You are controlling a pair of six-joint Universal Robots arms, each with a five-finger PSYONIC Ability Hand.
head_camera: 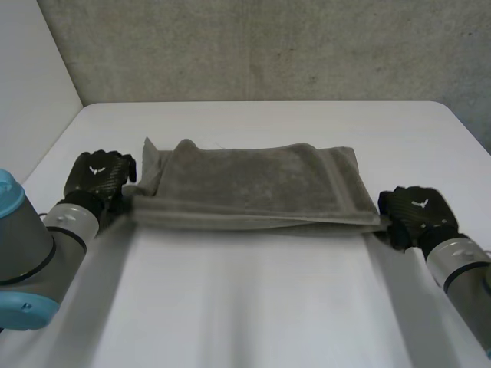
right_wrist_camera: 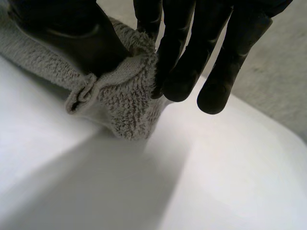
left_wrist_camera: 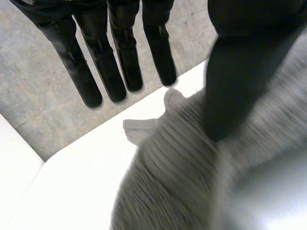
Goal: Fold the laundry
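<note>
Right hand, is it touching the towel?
Touching. The right wrist view shows the right hand pinching a corner of the towel between its thumb and fingers.

Left hand (head_camera: 98,178), at the left end of the towel (head_camera: 253,184): black, glossy, blocky back with a small white winged mark. Right hand (head_camera: 418,211), at the towel's right end: same black shell, same white mark. Fingers (left_wrist_camera: 120,67) long, slim, round-tipped; the surface is possibly a fine weave, hard to tell. Left arm (head_camera: 23,253): fat grey joint, light-blue caps, silver-grey wrist cuff with a dark ring. Right arm (head_camera: 460,268): grey cuff, dark ring likewise.
</note>
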